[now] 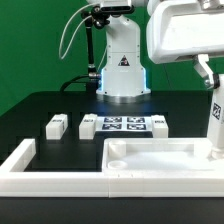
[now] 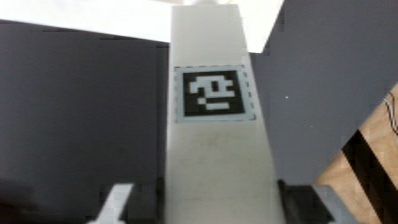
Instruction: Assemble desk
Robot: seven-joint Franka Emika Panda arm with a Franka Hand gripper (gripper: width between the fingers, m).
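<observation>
Gripper (image 2: 205, 205) clamped on one leg block (image 2: 214, 150), held upright by the desk top (image 1: 150, 165), at the exterior view's right end. Advise: square the leg to its corner seat before lowering, then press straight down, no tilt. Spare leg blocks (image 1: 57, 125) lie loose behind

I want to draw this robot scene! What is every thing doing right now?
end effector: shut on the held leg block.
held leg block: upright, clamped, tag showing.
desk top: lying flat on the table, rim side up.
loose leg blocks: three, lying on the table, apart.
marker board: flat on the table.
</observation>
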